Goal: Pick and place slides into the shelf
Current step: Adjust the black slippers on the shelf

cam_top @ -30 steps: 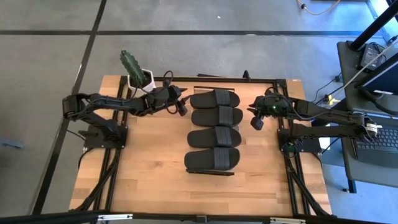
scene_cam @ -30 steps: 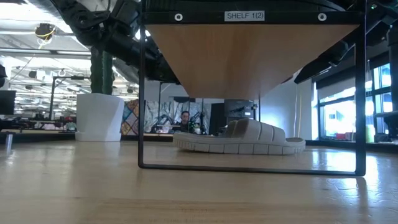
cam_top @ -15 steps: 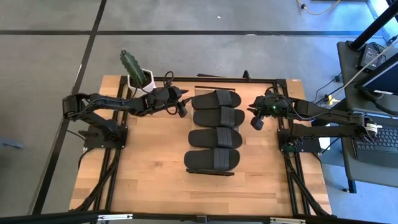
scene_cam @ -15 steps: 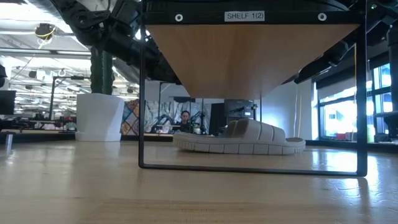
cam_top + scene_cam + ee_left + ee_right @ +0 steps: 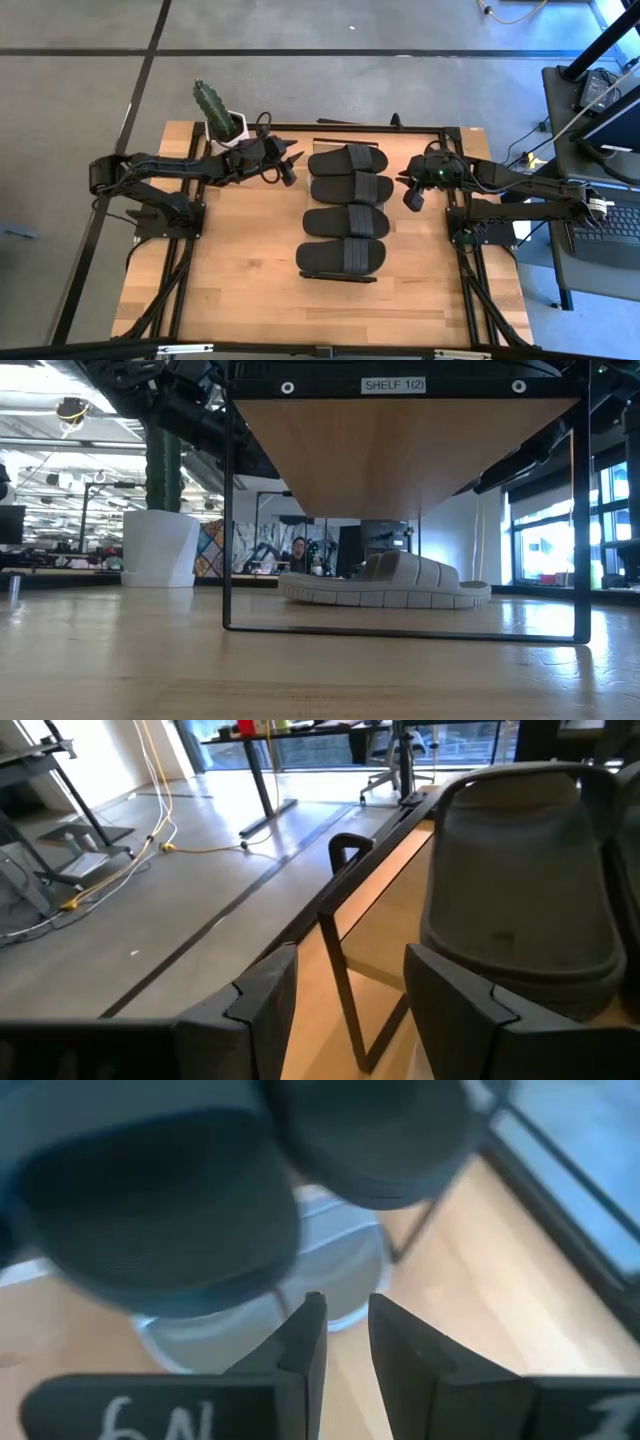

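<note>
Four black slides [image 5: 346, 208] lie side by side in a row on the shelf [image 5: 400, 450], soles down on its wood plank. A pale slide [image 5: 385, 582] rests on the tabletop under the shelf and also shows in the right wrist view as a pale slide [image 5: 335, 1275] below two black ones. My left gripper [image 5: 287, 168] hovers open off the shelf's far left corner; its wrist view shows the left gripper [image 5: 350, 995] facing the shelf frame [image 5: 345, 930] and a black slide [image 5: 520, 890]. My right gripper [image 5: 410, 192] hangs off the shelf's right side, fingers [image 5: 347, 1330] a narrow gap apart, holding nothing.
A cactus in a white pot [image 5: 222, 115] stands at the table's far left corner, close behind my left arm. Bare tabletop [image 5: 240, 270] lies on the near side of the shelf and to its left. A desk with a keyboard [image 5: 610, 230] stands beyond the table's right edge.
My left arm has drawn back a little toward the table's left and far edge, its gripper moving slightly away from the shelf. The slides have stayed where they were.
</note>
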Robot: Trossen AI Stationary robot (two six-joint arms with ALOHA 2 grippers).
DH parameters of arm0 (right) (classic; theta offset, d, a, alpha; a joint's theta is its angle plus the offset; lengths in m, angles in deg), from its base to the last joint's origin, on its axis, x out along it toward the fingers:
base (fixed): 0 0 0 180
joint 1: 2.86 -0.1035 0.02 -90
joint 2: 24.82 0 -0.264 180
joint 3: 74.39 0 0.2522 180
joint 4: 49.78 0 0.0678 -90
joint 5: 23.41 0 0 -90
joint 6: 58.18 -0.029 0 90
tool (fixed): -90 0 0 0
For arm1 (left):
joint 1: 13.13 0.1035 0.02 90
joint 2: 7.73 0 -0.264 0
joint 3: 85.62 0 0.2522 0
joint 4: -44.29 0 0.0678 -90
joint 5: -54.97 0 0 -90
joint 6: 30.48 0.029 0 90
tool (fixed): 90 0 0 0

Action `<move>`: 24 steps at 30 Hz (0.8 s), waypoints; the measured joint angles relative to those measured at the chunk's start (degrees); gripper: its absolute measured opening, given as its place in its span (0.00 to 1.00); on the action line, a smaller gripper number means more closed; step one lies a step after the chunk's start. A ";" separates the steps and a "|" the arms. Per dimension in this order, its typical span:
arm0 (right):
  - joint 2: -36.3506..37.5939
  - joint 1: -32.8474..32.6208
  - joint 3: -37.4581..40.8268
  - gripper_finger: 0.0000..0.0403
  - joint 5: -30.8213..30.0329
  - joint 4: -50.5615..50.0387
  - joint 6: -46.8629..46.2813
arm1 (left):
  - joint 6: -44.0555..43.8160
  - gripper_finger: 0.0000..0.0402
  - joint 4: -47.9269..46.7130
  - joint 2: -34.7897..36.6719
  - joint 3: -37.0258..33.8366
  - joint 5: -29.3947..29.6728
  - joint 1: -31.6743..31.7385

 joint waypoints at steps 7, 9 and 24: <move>-1.67 -0.02 0.00 0.20 3.07 0.62 1.06 | -0.32 0.44 -0.26 0.03 0.00 -0.15 -0.12; -2.64 -0.02 0.00 0.20 3.14 1.69 1.12 | -0.33 0.44 -0.31 0.03 0.00 -0.15 -0.12; -4.46 0.00 0.00 0.20 6.52 2.78 0.69 | -2.02 0.44 -0.53 -1.07 -0.03 -1.32 -0.09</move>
